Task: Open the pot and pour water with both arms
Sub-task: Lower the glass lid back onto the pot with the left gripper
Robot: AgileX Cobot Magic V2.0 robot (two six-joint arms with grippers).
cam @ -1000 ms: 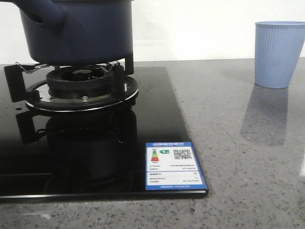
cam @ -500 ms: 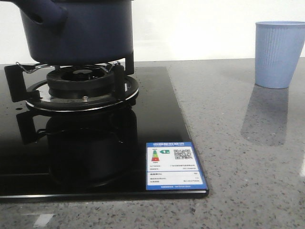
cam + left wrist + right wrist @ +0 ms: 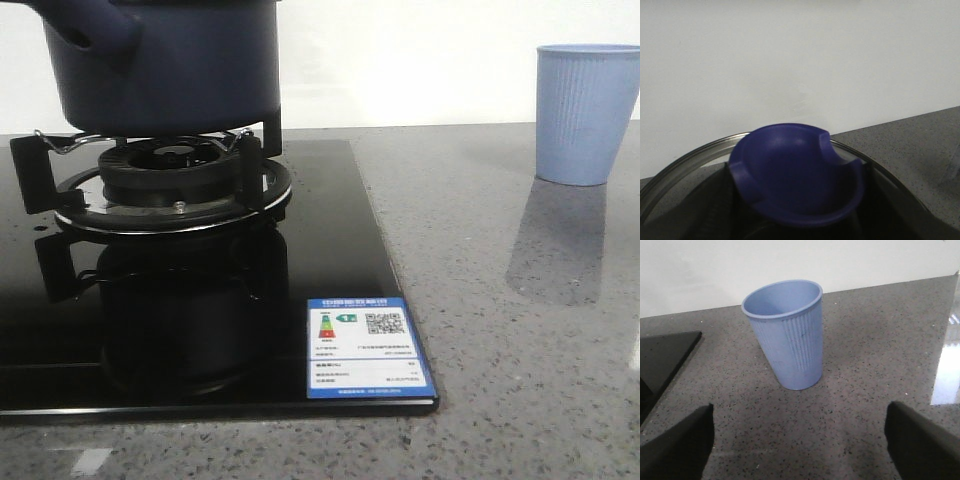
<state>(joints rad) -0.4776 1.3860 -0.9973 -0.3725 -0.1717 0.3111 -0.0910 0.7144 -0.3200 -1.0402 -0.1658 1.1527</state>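
The dark navy pot (image 3: 170,70) sits on the burner grate (image 3: 170,165) at the far left, its stubby handle (image 3: 95,35) pointing left; its top is cut off by the frame. In the left wrist view a blue lid knob (image 3: 795,172) on a glass lid with a metal rim (image 3: 695,150) fills the near field. My left gripper (image 3: 797,205) appears shut on that knob, dark fingers (image 3: 715,205) hugging its sides. My right gripper (image 3: 800,445) hovers open over the counter, the light blue ribbed cup (image 3: 787,335) a short way ahead of it.
The black glass cooktop (image 3: 330,250) carries an energy label (image 3: 368,347) at its front right corner. The cup (image 3: 585,115) stands on the grey speckled counter (image 3: 500,300) at the far right. A white wall lies behind.
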